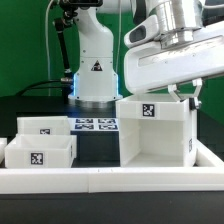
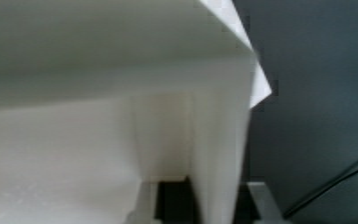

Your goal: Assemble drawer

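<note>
— Presently, where does the end effector stand, and in what state?

— The end effector (image 1: 190, 95) sits in the upper right of the exterior view, directly over the right-hand top edge of the drawer shell (image 1: 155, 125). The wrist view shows one upright white wall of that shell running between the fingers (image 2: 265, 208), one finger on each side. They press on the wall and grip it.

— Location of the task's parts?

— The shell stands upright on the black table (image 1: 97, 148), centre-right of the frame, with its tag facing the camera. Two small trays lie well apart from it at the exterior view's left, the rear tray (image 1: 45, 125) close behind the front tray (image 1: 40, 152). Each has its long side running across the frame.

— The governing relation?

— The shell is straight below the end effector and the trays lie off toward the lower left. In my judgement, the shell is the part in hand.

— Obstructions?

— The marker board (image 1: 95, 125) lies flat between the rear tray and the shell. The low border rail (image 1: 110, 180) runs along the lower frame, just in front of the shell. Neither stands tall, though the rail would stop the shell sliding forward.
</note>
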Tool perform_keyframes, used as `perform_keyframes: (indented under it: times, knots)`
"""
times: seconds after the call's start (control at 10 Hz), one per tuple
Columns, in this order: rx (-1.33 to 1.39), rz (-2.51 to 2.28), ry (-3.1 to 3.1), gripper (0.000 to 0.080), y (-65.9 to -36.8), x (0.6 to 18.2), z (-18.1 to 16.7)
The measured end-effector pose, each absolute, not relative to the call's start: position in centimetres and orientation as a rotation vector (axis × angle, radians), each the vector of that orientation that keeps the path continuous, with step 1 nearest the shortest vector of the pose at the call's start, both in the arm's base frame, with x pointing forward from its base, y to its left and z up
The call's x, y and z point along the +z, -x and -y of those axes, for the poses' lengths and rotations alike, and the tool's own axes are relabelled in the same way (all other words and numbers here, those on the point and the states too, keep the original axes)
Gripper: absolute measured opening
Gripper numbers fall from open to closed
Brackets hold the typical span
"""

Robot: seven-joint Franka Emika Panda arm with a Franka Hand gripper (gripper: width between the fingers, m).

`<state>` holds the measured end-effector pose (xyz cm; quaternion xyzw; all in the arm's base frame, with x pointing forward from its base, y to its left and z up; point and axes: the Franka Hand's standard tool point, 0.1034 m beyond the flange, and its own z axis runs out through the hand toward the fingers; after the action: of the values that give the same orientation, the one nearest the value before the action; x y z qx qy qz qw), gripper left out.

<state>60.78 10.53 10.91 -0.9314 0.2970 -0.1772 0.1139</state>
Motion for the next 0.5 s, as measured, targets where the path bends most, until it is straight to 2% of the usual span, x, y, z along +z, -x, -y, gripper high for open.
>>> perform_keyframes:
  times: [0.5]
  knots:
    - [-0.496,-1.085,2.618,0.0059,-60.83,11.22,-9.90]
